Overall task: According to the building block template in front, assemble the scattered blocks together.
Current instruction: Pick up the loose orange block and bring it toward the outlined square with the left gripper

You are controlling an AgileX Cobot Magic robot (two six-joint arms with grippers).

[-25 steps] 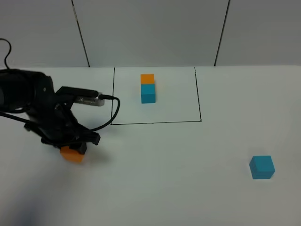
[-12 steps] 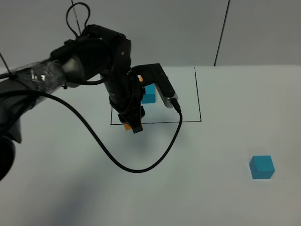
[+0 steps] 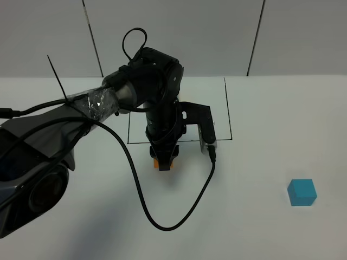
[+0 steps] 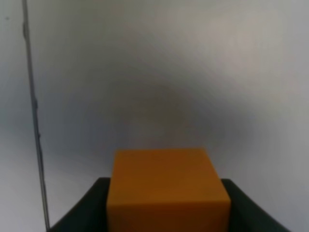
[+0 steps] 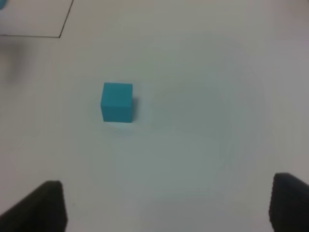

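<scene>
Two loose cubes are out here, well apart from each other. The orange cube [image 3: 162, 164] is clenched in the left tool [image 3: 165, 154], which points straight down from an arm stretched across to the middle of the white surface [image 3: 255, 227]. From the left wrist, the cube [image 4: 166, 188] fills the lower part of the view, with a dark finger [image 4: 79, 215] pressed against each of two opposite sides. It sits just outside the near line of the black rectangle [image 3: 228, 108] drawn on the surface. I can't tell whether its underside touches the surface or hangs a little above it.

The blue cube [image 3: 301, 192] stands alone on the surface, far off to the right and nearer the front edge than the rectangle. Nothing touches it. The right wrist camera looks down on this cube [image 5: 117, 102] from some way off. The right tool [image 5: 166, 208] is spread wide with nothing between its fingers [image 5: 43, 208], and only the tips show at the edge of that view.

The template pair is hidden from above, because the left arm covers that part of the rectangle. A black cable [image 3: 179, 219] loops from the left wrist down over the surface and back towards the arm.
</scene>
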